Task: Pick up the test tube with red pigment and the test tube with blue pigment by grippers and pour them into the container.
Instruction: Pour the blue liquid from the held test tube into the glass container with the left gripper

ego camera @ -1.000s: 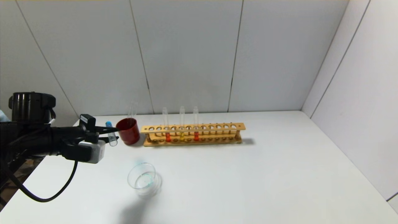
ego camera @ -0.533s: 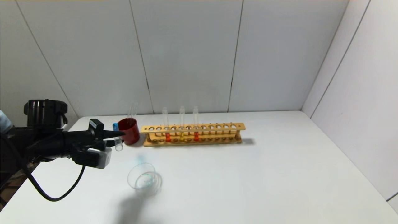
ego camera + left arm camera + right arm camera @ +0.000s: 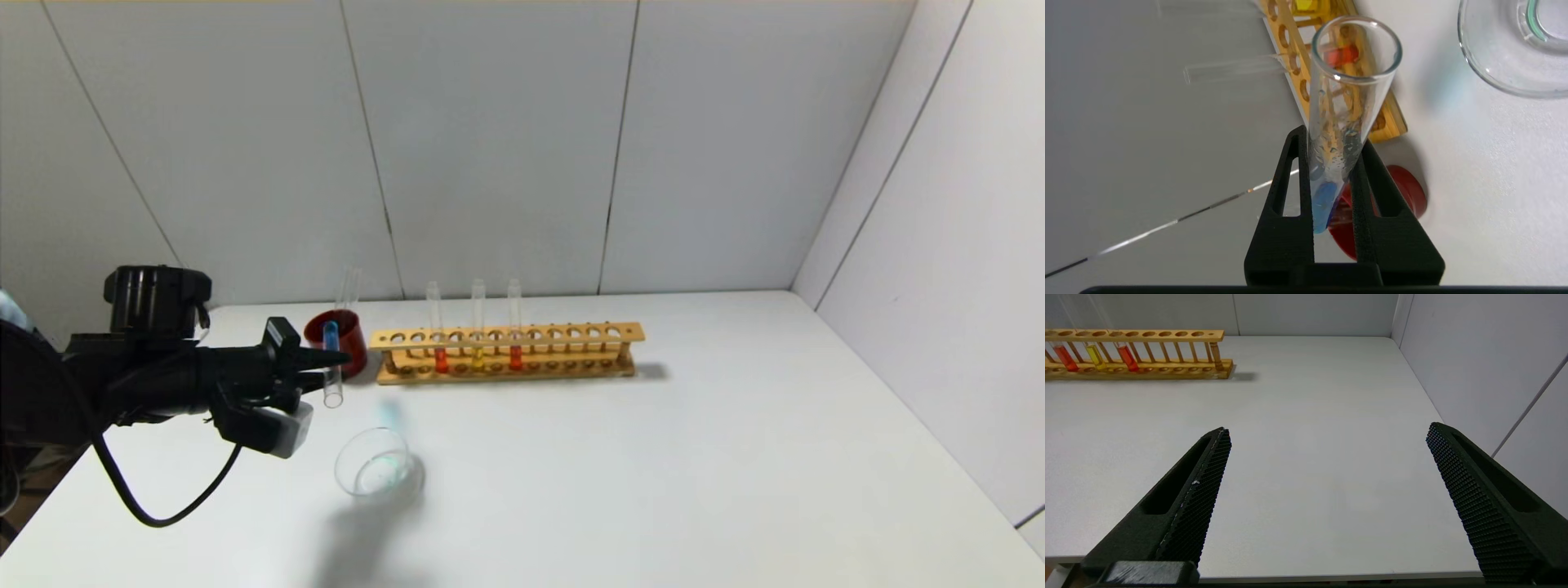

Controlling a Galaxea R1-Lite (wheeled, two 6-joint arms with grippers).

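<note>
I have the left gripper [image 3: 331, 359] clenched on the test tube with blue pigment [image 3: 331, 363], mouth tilted beyond the jaws toward the container [image 3: 375, 474], right gripper [image 3: 1327, 498] spread idle

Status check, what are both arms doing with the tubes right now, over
Left tool shut on blue tube, tilted, beside red cup, short of dish. Right tool open, parked over bare table. Red tubes in rack. Nothing blocking.

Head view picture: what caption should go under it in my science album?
Left gripper holds the tilted blue test tube beside the red cup, above and behind the glass dish.
</note>
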